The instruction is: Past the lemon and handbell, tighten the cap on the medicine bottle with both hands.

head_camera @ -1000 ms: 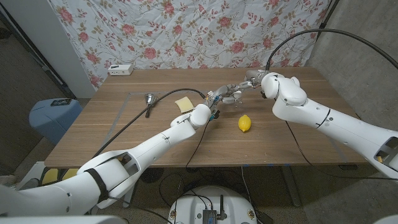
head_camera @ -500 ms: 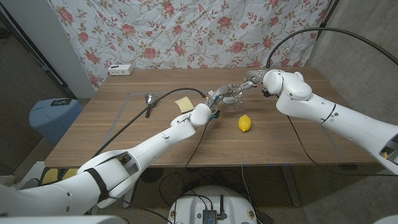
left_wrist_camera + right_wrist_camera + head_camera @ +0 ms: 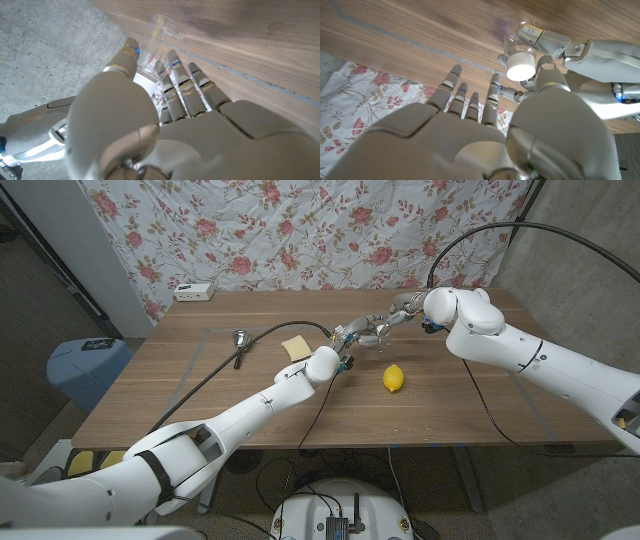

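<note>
Medicine bottle (image 3: 370,336) is held in my left hand above mid-bench in the head view, past the lemon (image 3: 394,378), clear plastic; I can't make out anything inside it. My left hand (image 3: 352,337) comes at it from the near left, my right hand (image 3: 392,317) from the far right, both meeting at the bottle. Lemon is near the bottle on the near side, apart from both hands. Further left on the bench (image 3: 200,395) I see a yellow sponge (image 3: 296,347) and a handbell (image 3: 240,340) with a dark handle, well apart from the bottle. A white box (image 3: 194,292) sits at the far left edge by the floral curtain (image 3: 300,230). Open bench stretches right of the lemon and along the near edge.

Left wrist view: the left hand (image 3: 165,107) wraps the bottle (image 3: 157,47), fingers (image 3: 192,87) on one side and thumb on the other, gripping the clear body.

Right wrist view: the bottle's white cap (image 3: 521,65) faces my camera, the other arm's fingers curled round the body. My right hand (image 3: 485,125) is at the cap, thumb touching its side, the other fingers (image 3: 470,97) spread apart beside it; I cannot tell if it truly pinches the cap.
</note>
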{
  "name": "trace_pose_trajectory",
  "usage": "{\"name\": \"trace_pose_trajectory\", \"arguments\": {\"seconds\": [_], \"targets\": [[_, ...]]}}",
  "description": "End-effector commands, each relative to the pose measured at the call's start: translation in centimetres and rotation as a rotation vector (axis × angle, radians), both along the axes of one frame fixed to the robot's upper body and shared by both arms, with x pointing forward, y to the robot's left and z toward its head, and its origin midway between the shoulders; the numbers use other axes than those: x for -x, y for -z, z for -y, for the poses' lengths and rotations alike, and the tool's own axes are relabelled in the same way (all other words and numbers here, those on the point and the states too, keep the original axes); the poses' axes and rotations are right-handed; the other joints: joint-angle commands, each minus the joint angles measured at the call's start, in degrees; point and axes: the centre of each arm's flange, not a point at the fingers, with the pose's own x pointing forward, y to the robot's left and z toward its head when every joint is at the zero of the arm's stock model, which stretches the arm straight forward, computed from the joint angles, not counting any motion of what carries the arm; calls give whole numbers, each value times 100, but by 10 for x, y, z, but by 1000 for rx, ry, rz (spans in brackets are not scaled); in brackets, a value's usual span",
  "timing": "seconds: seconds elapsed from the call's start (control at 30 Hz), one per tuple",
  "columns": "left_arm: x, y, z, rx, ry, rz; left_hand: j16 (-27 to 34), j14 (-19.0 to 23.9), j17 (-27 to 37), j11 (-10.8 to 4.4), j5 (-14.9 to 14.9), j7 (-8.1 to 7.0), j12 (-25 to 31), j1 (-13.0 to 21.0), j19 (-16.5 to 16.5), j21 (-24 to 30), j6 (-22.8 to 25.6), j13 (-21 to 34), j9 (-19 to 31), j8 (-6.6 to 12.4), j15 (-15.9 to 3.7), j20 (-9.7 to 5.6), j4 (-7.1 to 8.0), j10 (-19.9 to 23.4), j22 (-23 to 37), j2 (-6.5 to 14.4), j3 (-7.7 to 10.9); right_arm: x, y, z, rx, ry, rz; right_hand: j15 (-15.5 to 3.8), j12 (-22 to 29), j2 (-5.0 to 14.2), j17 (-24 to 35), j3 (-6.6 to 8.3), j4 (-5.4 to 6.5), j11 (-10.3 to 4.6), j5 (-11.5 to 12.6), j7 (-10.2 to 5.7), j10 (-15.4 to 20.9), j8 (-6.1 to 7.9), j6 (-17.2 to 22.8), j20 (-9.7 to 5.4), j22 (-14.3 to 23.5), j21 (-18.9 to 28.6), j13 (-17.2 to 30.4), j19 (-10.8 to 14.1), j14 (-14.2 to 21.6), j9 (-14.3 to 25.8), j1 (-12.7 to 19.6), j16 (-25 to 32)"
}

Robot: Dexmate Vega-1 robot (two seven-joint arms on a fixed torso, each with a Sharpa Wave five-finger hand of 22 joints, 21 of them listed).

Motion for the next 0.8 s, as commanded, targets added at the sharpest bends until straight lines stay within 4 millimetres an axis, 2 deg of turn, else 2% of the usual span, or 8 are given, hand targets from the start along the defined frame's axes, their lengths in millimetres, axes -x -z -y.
{"name": "trace_pose_trajectory", "arguments": {"seconds": [0.03,0.37,0.8], "targets": [[0,2,-1,-1,-2,-6,35,113,18,-153,44,-53,36,50,5,-5,12,34,15,13,-352,24,432,212,5,82,446,-2,3,-1,3,-7,-9,-48,48,-4,7,99,-9,-2,-2,-164,-14,113,152,-26,2,12,22,-15,-14,22,200,10],[0,2,-1,-1,-5,-7,38,117,20,-152,43,-56,37,45,9,-3,15,34,15,14,-358,21,432,218,5,78,442,-3,6,-2,-4,-13,11,-163,102,-48,-5,171,18,-52,-8,-347,98,240,465,-91,2,50,20,81,88,31,428,56],[0,3,-1,-1,-6,-6,38,119,19,-151,44,-45,34,29,5,-5,18,33,15,15,-355,23,439,213,5,82,441,-4,8,-3,-13,-17,27,-235,135,-44,-2,181,73,-83,-15,-387,217,292,625,-120,4,69,20,159,190,39,491,93]]}}
